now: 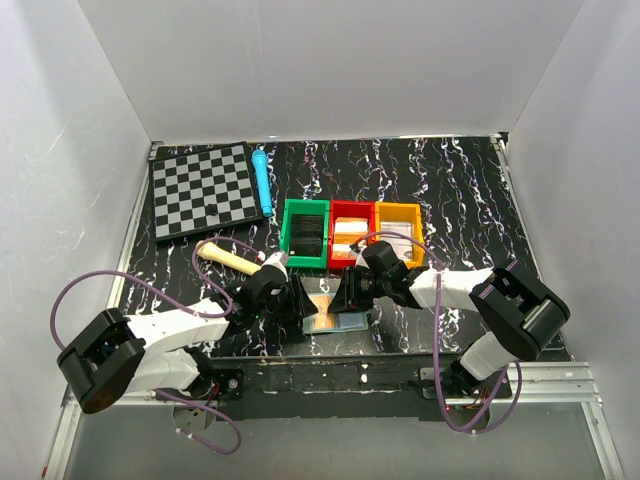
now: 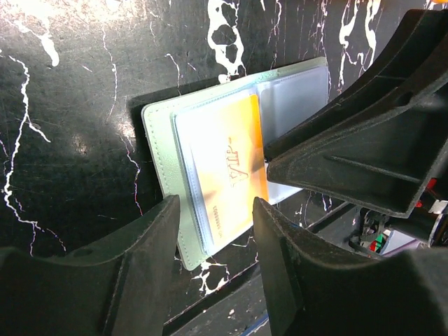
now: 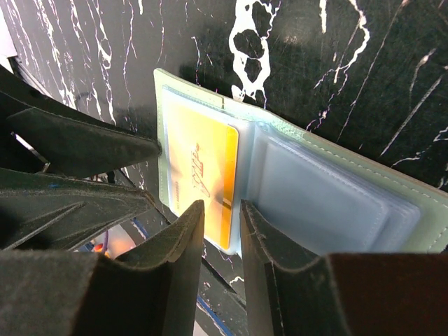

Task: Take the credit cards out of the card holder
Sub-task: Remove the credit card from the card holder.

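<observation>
Card holder (image 1: 333,320) lies open on the table (image 1: 450,200). An orange card (image 2: 231,161) sits in its sleeve, not yet removed. Left gripper (image 2: 215,206) and right gripper (image 3: 220,206) hover over it, jaws parted, empty.

top external: high at near side, looks down on whole worktop (image 1: 470,200) | both wrists: close, facing down past fingers (image 2: 133,280) | shared: open card holder (image 1: 335,322)

I'm getting bright, even overhead light up top, glare washing out the orange card (image 2: 227,164), and close fingers (image 2: 126,280) blurring dark.
</observation>
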`<state>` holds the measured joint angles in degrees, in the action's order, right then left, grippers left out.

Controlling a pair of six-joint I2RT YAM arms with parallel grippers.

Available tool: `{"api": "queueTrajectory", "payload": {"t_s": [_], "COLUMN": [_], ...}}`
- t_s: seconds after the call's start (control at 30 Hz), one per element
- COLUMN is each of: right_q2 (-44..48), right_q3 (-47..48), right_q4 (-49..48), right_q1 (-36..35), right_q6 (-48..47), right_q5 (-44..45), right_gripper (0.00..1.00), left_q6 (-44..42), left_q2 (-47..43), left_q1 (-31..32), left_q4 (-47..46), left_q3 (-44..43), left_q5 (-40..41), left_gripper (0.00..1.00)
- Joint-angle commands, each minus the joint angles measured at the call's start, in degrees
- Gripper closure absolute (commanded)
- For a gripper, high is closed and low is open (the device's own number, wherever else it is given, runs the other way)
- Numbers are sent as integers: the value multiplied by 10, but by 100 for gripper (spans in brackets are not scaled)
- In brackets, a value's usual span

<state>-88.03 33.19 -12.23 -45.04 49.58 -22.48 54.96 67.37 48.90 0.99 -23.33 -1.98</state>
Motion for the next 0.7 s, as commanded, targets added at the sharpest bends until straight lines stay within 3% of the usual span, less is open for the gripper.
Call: {"api": "queueTrajectory", "payload": {"t_s": [0.0,0.67], "right_q2": [2,-6], "right_q3": [-1,-8], "right_q4": [-19,-46], "right_q1": [-1,-2], "right_q6": [-1,15], "right_q5": [3,-11], "right_gripper": [64,64], "left_q6": [8,15], "left_q2": [-2,50], "left_q1": [0,-1], "left_q4": [-37,-21], "left_q3": [6,20], "left_q5": [-4,11], "left_gripper": [55,68]}}
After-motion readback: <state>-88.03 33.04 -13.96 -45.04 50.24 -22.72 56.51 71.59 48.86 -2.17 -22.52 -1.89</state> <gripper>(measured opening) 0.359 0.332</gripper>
